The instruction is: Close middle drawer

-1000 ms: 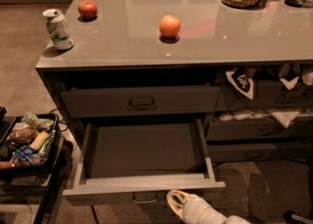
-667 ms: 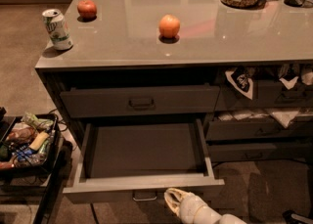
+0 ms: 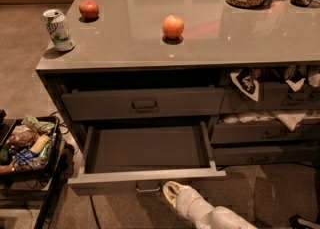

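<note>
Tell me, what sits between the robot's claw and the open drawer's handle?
Nothing: in the camera view the gripper sits just right of the middle drawer's handle.

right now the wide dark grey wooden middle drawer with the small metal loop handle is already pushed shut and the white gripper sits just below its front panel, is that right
Not quite. The camera view shows the middle drawer pulled well out of the cabinet, not shut. The rest holds: the white gripper sits just below its front panel, a little right of the small metal loop handle.
</note>
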### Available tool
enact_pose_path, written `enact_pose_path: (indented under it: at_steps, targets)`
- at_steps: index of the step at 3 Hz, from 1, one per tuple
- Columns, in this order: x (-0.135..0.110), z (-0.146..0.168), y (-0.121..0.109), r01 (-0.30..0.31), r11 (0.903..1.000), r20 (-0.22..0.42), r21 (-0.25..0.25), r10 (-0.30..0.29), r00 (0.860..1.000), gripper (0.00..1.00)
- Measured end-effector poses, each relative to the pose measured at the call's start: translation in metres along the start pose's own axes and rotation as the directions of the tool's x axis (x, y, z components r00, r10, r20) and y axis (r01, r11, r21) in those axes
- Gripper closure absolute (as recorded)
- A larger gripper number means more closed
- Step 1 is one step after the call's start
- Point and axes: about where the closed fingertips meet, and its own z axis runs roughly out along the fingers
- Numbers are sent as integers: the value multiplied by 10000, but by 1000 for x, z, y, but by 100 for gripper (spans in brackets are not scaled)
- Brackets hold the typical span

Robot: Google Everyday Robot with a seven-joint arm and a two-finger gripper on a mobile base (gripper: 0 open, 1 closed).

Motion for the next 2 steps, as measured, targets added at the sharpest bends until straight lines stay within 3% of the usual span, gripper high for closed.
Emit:
enact_pose_path:
  at_steps: [1,2]
  targets:
    - [1,0,-1,-6,10000,-9,20,6,10000,100]
    - [6,-10,1,451,9988,-429,-191,-459,9980,100]
